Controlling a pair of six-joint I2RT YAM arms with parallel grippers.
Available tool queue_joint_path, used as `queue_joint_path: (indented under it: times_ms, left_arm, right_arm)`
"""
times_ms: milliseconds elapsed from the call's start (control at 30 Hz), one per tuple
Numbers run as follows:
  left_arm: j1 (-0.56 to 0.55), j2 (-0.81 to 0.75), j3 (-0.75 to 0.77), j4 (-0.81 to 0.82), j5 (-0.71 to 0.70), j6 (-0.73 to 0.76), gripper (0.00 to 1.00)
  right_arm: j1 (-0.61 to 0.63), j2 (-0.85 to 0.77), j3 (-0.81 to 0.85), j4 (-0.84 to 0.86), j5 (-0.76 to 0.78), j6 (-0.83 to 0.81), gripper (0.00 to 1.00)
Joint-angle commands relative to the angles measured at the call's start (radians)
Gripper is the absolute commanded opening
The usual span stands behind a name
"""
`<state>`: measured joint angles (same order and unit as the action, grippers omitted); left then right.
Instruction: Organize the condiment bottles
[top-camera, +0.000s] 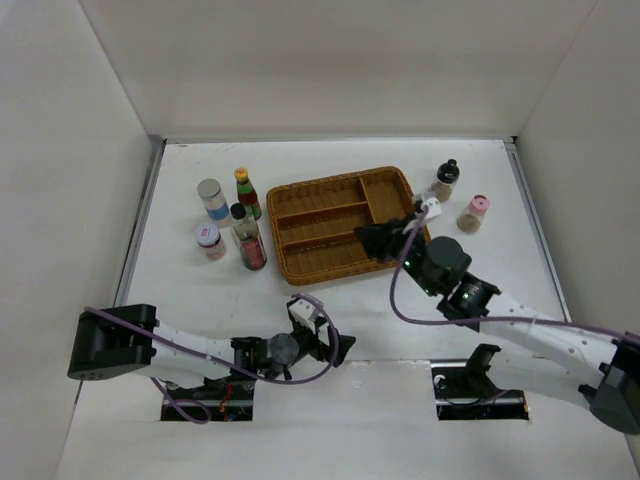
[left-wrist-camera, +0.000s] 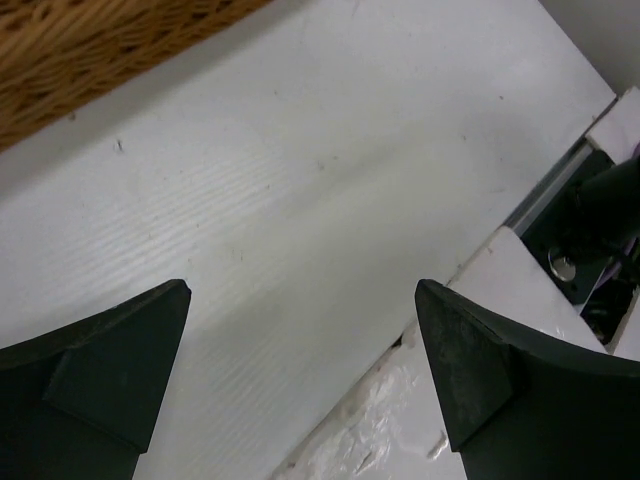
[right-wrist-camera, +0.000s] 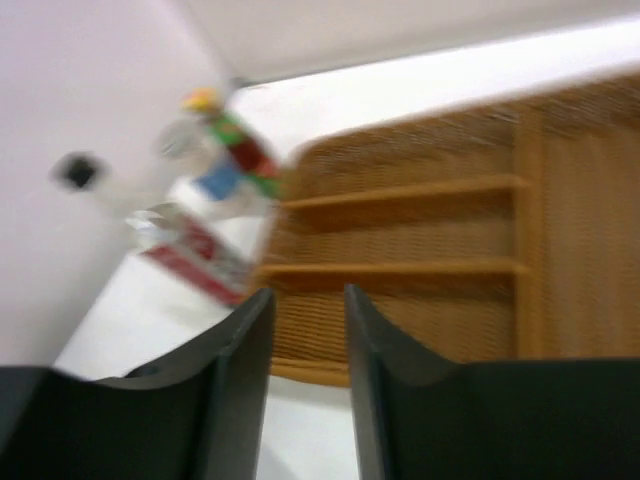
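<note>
On the white counter (top-camera: 200, 300) a group of four stands left of the brown wicker tray (top-camera: 320, 215), outside of it. These are the silver-lidded jar with blue label (top-camera: 211, 200), the green bottle with red and yellow cap (top-camera: 246, 190) just beside it, the short white-lidded jar (top-camera: 209, 240) nearer to the arms, and the tall clear black-capped bottle (top-camera: 246, 238), which is just beside the tray's left edge. Right of the tray stand the black-capped brown shaker (top-camera: 445, 180) and the pink-capped shaker (top-camera: 473, 212), near each other but apart. The right hand (top-camera: 383, 240) is above the right near part of the tray; its fingers leave only a narrow gap, with nothing between them, and its own camera view is blurred. The left hand (left-wrist-camera: 300, 290) is low over bare counter near the tray's front edge, spread wide and holding nothing.
</note>
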<state>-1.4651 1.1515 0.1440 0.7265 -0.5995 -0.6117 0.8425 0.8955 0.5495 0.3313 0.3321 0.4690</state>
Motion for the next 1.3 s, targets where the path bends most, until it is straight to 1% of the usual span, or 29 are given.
queue_joint_path:
  times_ms: [0, 67, 100, 167, 300, 433, 567, 667, 800, 967, 1067, 1200, 1267]
  left_arm:
    - [-0.042, -0.045, -0.041, 0.148, -0.023, -0.029, 1.00]
    - [-0.063, -0.050, -0.064, 0.152, -0.028, -0.049, 1.00]
    - [-0.070, -0.050, -0.073, 0.152, -0.022, -0.059, 1.00]
    - [-0.079, -0.045, -0.089, 0.152, -0.013, -0.069, 1.00]
    - [-0.096, -0.041, -0.096, 0.143, -0.023, -0.094, 1.00]
    - [-0.096, 0.037, -0.066, 0.126, -0.013, -0.144, 1.00]
    - [-0.106, 0.158, -0.040, 0.155, -0.006, -0.169, 1.00]
    - [-0.110, 0.198, -0.041, 0.203, 0.020, -0.178, 1.00]
    - [-0.110, 0.188, -0.078, 0.251, 0.020, -0.186, 1.00]
    - [-0.114, 0.154, -0.112, 0.248, -0.014, -0.226, 1.00]
    - [-0.114, 0.154, -0.116, 0.251, -0.023, -0.232, 1.00]
    - [-0.114, 0.172, -0.112, 0.255, -0.020, -0.232, 1.00]
    - [-0.114, 0.174, -0.110, 0.255, -0.019, -0.232, 1.00]
  right_arm:
    - [0.046, 0.164, 0.177, 0.049, -0.260, -0.085, 0.39]
    - [0.060, 0.259, 0.265, 0.031, -0.304, -0.137, 0.48]
    - [0.060, 0.323, 0.326, 0.026, -0.324, -0.165, 0.54]
    - [0.060, 0.416, 0.416, 0.011, -0.349, -0.193, 0.63]
    - [0.062, 0.597, 0.611, -0.043, -0.445, -0.239, 0.79]
    - [0.074, 0.761, 0.783, -0.104, -0.493, -0.289, 0.86]
    - [0.089, 0.894, 0.934, -0.175, -0.495, -0.320, 0.87]
    - [0.102, 0.971, 1.009, -0.192, -0.489, -0.328, 0.87]
    - [0.112, 1.046, 1.090, -0.187, -0.493, -0.336, 0.87]
    - [0.126, 1.131, 1.185, -0.181, -0.484, -0.336, 0.85]
    - [0.135, 1.177, 1.228, -0.160, -0.472, -0.328, 0.80]
    - [0.155, 1.195, 1.238, -0.088, -0.417, -0.325, 0.72]
    - [0.164, 1.192, 1.235, -0.046, -0.387, -0.325, 0.58]
